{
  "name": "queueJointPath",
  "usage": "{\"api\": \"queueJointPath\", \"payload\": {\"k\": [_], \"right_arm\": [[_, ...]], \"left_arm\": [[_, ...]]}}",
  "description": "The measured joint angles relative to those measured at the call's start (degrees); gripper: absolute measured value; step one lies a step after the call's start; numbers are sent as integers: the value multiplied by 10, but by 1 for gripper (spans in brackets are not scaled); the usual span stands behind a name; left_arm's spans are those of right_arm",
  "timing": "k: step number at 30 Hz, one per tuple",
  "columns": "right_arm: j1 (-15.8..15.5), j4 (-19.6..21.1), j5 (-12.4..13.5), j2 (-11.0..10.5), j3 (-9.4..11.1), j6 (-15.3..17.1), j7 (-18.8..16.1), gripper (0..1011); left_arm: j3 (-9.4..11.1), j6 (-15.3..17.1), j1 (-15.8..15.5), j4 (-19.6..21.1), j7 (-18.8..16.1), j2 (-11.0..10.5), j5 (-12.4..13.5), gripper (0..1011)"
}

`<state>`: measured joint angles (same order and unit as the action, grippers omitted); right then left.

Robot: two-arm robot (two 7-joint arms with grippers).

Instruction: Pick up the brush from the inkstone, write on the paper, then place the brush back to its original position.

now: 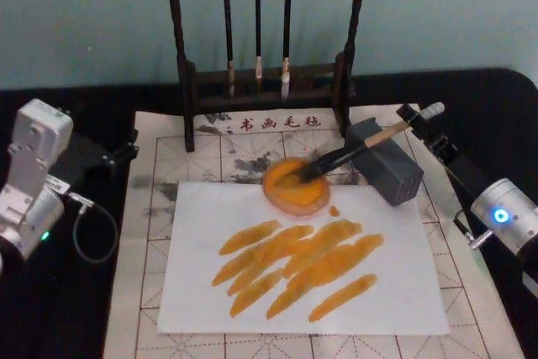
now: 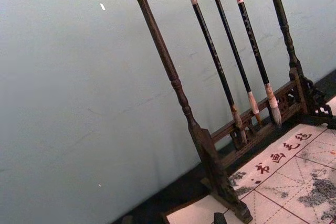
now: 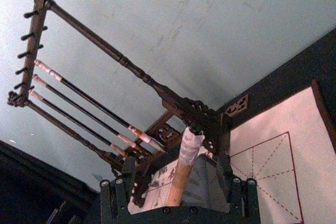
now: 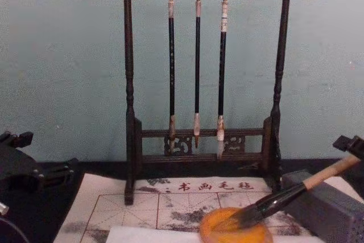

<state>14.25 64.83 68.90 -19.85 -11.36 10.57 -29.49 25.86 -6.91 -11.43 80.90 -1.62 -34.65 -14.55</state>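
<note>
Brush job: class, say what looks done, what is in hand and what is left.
Done: the paper carries orange strokes, and the brush lies with bristles in the inkstone, handle propped on a grey block. In hand: the right pincer sits open around the handle's end. Left: closing that pincer on the brush, painting a stroke and putting the brush back. The left pincer is parked beside the mat.
</note>
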Motion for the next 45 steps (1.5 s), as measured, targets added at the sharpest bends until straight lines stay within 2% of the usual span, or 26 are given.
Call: {"api": "queueJointPath", "payload": {"k": [19,45], "right_arm": [[25,-36,34,4,-20,-4,-5,1000],[24,-34,31,4,-18,-5,-5,1002]], "left_arm": [[0,0,0,0,0,0,0,1001],[0,0,0,0,0,0,0,1001]]}}
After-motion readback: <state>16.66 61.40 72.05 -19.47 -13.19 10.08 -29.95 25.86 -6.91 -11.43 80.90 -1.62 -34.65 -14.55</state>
